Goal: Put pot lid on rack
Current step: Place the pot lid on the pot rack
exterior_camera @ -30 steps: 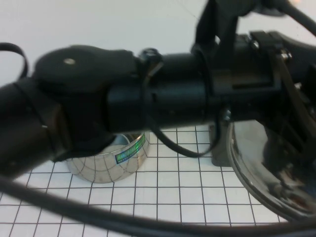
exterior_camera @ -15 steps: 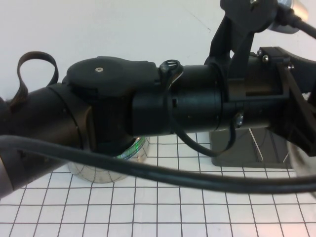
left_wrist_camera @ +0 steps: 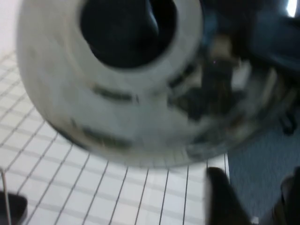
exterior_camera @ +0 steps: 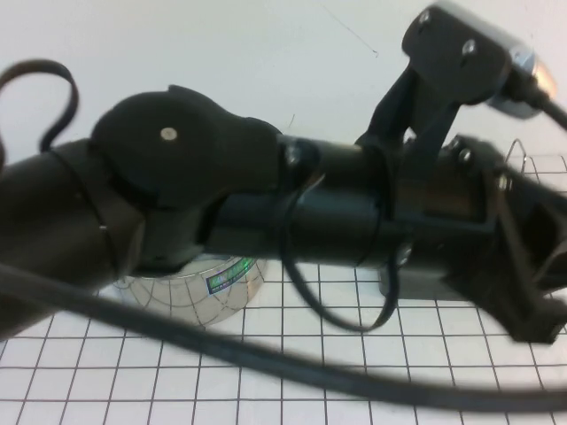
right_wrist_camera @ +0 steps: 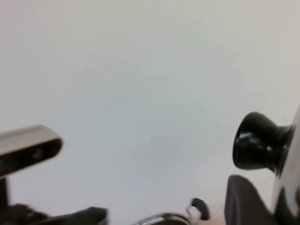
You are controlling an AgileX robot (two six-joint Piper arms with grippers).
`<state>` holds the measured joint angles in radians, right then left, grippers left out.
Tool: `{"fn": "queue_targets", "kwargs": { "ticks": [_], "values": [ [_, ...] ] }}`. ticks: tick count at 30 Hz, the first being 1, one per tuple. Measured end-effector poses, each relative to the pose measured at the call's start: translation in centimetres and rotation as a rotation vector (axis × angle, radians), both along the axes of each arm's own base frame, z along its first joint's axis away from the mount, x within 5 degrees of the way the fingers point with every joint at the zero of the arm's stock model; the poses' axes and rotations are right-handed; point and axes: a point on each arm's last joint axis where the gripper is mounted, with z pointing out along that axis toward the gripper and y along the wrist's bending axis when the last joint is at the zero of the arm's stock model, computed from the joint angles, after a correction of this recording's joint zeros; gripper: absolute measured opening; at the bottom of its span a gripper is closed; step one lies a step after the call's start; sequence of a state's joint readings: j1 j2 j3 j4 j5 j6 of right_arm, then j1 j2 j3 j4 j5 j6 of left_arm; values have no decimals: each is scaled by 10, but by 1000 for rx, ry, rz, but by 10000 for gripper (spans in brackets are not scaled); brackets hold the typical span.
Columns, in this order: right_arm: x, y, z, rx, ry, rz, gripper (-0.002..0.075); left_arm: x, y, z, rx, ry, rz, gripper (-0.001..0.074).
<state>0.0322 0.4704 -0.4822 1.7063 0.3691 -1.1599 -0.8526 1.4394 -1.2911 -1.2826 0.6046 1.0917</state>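
The right gripper is holding the pot lid up in the air. The lid is standing on edge close in front of this gripper's wrist, so the black knob is showing in profile and the steel is rising beside the dark finger. That edge-on pose suggests the gripper is pinching the rim, and I judge it clenched on the lid, though the far side of the pinch is hidden. Carrying it upright probably suits the rack, whose wire loops would take a lid slid in on edge rather than laid flat. The left gripper is hanging just under the lid's lower rim with its two fingers apart and only floor showing between them, so it is grasping nothing. It is facing the domed top square on, perhaps standing by to steady the lid. The rack's dark tray is lying below and to one side of the left gripper, near but apart from the lid. The lid is looking mirror-bright, throwing back dark smeared reflections of the arms around its knob. The pot is sitting uncovered on the gridded table, well behind both grippers.
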Motion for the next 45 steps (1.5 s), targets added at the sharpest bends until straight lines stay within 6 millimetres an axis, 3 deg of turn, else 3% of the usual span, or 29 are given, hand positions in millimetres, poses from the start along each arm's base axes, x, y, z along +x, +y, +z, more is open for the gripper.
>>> {"fn": "queue_targets", "kwargs": {
  "ticks": [3,6,10,14,20,30,37,45],
  "values": [
    [24,5,11,-151,-29,24,126,-7,10,-2,113,-25,-18,117],
    [52,10,20,-239,-33,75,126,-14,24,-6,273,-34,-20,35],
    [94,18,26,-266,2,162,126,-20,47,-10,475,2,50,7],
    [141,22,19,-276,79,215,126,-25,71,-11,645,32,147,3],
    [183,24,-5,-309,180,238,126,-41,101,-7,674,12,229,0],
    [211,24,-53,-380,328,273,126,-65,131,-33,638,39,284,-1],
    [220,32,-74,-443,356,301,126,-67,134,-48,661,68,283,-1],
    [228,44,-92,-529,375,298,126,-67,133,-49,647,78,286,-1]
  ]
}}
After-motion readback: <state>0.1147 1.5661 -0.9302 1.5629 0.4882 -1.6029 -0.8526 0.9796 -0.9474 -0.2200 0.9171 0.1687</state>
